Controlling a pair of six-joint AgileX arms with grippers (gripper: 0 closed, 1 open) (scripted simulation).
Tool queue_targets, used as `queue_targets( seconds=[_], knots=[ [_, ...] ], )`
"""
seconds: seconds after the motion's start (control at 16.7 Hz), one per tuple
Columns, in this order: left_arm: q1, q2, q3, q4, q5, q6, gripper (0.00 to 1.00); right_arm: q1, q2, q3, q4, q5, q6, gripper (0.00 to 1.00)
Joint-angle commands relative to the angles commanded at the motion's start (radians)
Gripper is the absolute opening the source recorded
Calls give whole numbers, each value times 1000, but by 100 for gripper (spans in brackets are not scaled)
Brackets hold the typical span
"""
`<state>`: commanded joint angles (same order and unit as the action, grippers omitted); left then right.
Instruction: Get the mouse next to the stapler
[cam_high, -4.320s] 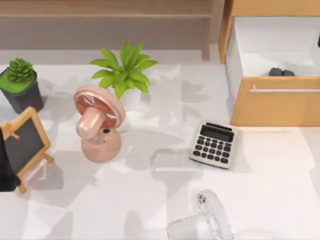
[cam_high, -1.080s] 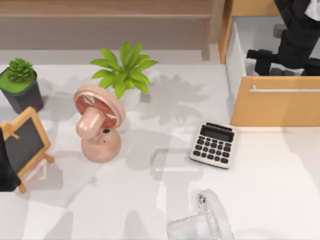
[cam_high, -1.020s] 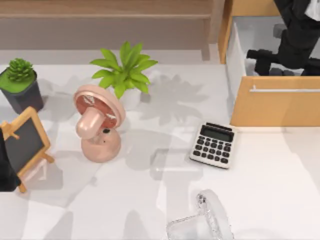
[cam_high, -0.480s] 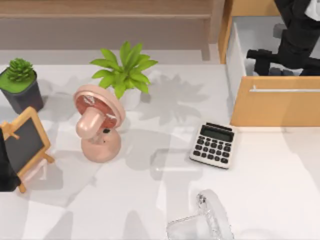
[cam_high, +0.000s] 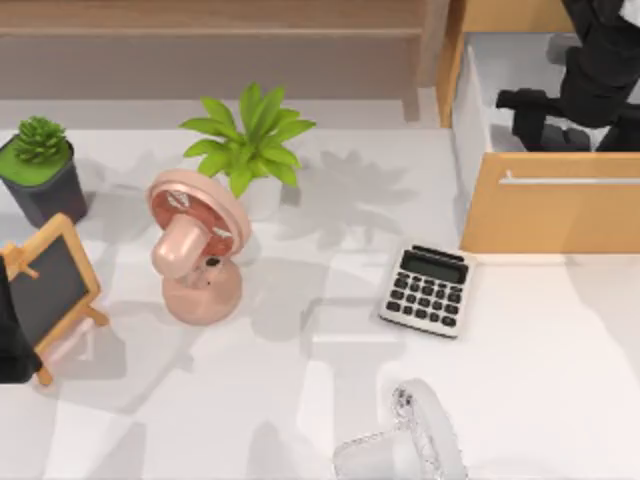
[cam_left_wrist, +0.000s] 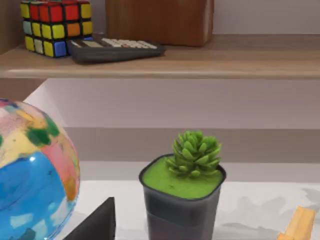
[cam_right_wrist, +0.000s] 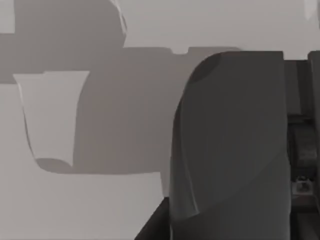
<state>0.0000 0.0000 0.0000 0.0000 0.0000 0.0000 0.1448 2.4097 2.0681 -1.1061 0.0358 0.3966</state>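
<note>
The mouse (cam_right_wrist: 227, 150) is a small, dark grey, matte body with a rounded back. I judge it light and rigid, a hard plastic shell that will not give under pressure. Its smooth curved top looks likely to slide out of a pinch from above. The safer hold would be across its two long sides, low down where the flanks are straighter, with a moderate squeeze and a level lift. It sits in the open drawer (cam_high: 560, 210) at the far right of the worktop (cam_high: 540, 350), close behind the drawer's wooden front. The right hand (cam_high: 545, 125) is reached down into that same drawer, directly over the spot. In the top view its black bulk covers only part of the mouse, so I can still make it out there between the fingers. In the right wrist view the grey rounded shell stands very close to the camera, right beside the hand's own dark parts, with the pale drawer floor behind it. The mouse is therefore at the hand, touching it or nearly so. Whether the hand is clamped on it or standing loose around it I cannot tell. The calculator (cam_high: 428, 290) lies on the open worktop in front of the drawer, well apart from both. The left arm (cam_high: 12, 340) is parked at the worktop's left edge.
</note>
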Motion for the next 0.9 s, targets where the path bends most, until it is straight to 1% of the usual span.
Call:
queue_targets(
  seconds=[0.18, 0.36, 0.54, 0.72, 0.9],
  knots=[
    [0, 0, 0, 0, 0, 0, 100, -5, -108, -26, -17, -31, -140, 0],
    [0, 0, 0, 0, 0, 0, 100, -40, -243, -37, -14, -69, -341, 0],
    [0, 0, 0, 0, 0, 0, 100, -110, -395, -86, -6, -105, -543, 0],
    [0, 0, 0, 0, 0, 0, 100, -204, -552, -189, 8, -131, -726, 0],
    [0, 0, 0, 0, 0, 0, 100, -307, -706, -352, 34, -145, -868, 0]
  ],
)
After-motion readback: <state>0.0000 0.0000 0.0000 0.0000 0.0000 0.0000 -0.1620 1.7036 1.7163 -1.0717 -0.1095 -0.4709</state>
